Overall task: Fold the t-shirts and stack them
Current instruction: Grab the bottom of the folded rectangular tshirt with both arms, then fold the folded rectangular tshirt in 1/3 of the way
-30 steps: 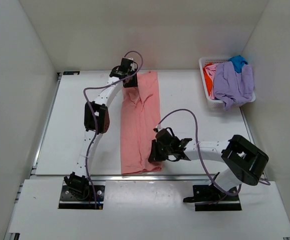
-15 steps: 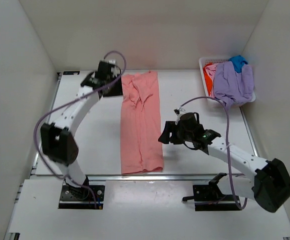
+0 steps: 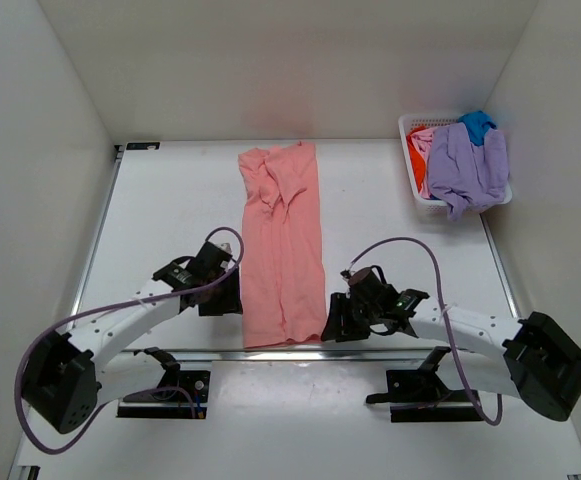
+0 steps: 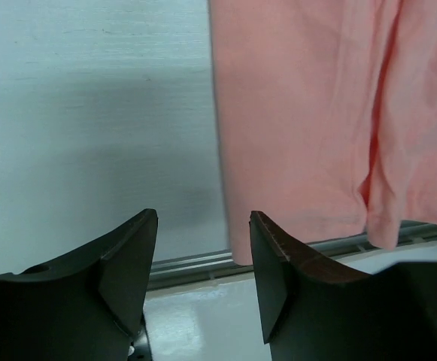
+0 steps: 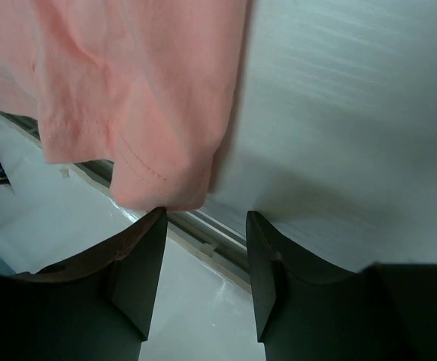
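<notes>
A salmon-pink t-shirt [image 3: 282, 240] lies folded lengthwise in a long strip down the middle of the table, its bottom hem at the near edge. My left gripper [image 3: 226, 298] is open and empty just left of the shirt's near left corner [image 4: 237, 248]. My right gripper [image 3: 332, 322] is open and empty just right of the near right corner [image 5: 158, 188]. A lavender t-shirt [image 3: 467, 165] is draped over the basket at the back right, with a bright blue shirt [image 3: 477, 123] and an orange-red one [image 3: 417, 135] showing beside it.
The white lattice basket [image 3: 412, 182] stands at the back right of the table. A metal rail [image 3: 270, 352] runs along the table's near edge, seen under both grippers. White walls enclose the table on three sides.
Both arms have come down from the shirt's upper and middle parts to its near corners. The shirt lies much as before.
</notes>
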